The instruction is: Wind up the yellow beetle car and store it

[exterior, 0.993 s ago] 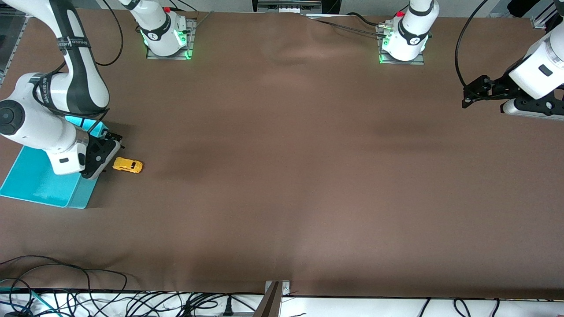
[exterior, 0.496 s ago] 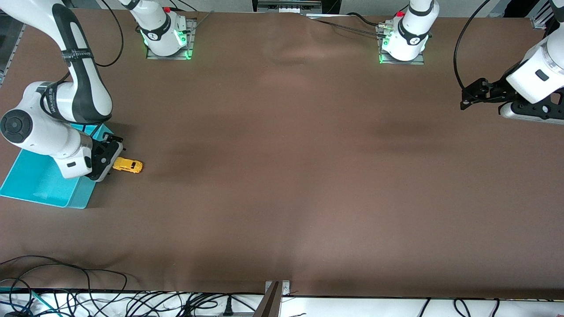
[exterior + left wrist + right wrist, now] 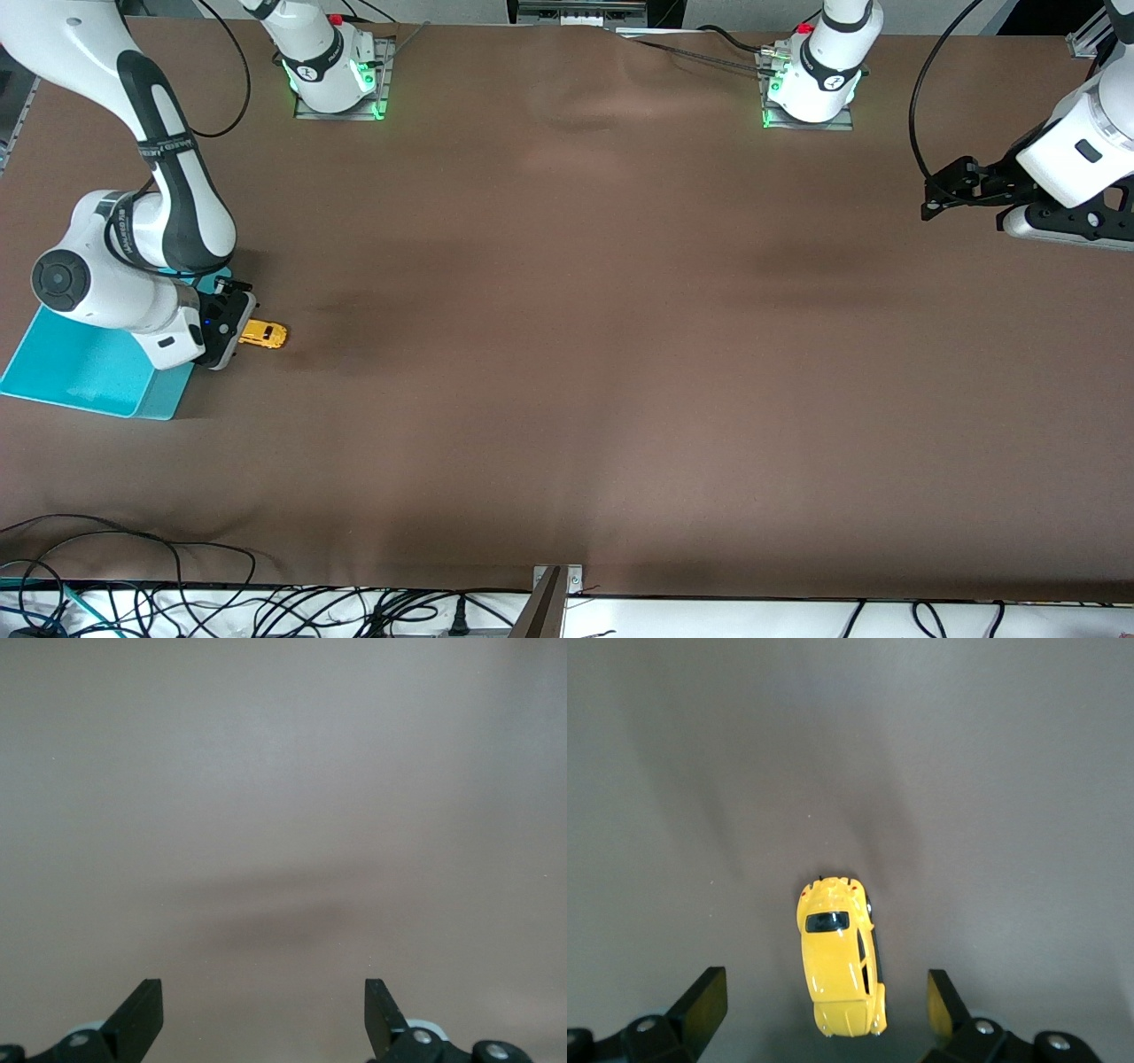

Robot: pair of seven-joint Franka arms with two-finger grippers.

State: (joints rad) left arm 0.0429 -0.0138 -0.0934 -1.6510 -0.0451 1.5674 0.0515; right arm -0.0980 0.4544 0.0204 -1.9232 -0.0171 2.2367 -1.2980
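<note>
yellow beetle car on the table beside the bin, right gripper above it

- yellow beetle car [image 3: 263, 333]: standing on its wheels on the brown table [image 3: 567, 354], just beside the turquoise bin [image 3: 80, 372], toward the left arm's end from the bin. in the right wrist view the car [image 3: 839, 970] lies lengthwise between the two fingertips, apart from both.
- turquoise bin: at the right arm's end of the table, partly covered by the right arm.
- right gripper [image 3: 229, 330]: over the car's end nearest the bin and over the bin's edge. fingers [image 3: 700, 1005] spread wide, holding nothing.
- left gripper [image 3: 941, 188]: waiting over bare table at the left arm's end, well apart from the bin. fingers [image 3: 142, 1014] spread wide, holding nothing.
</note>
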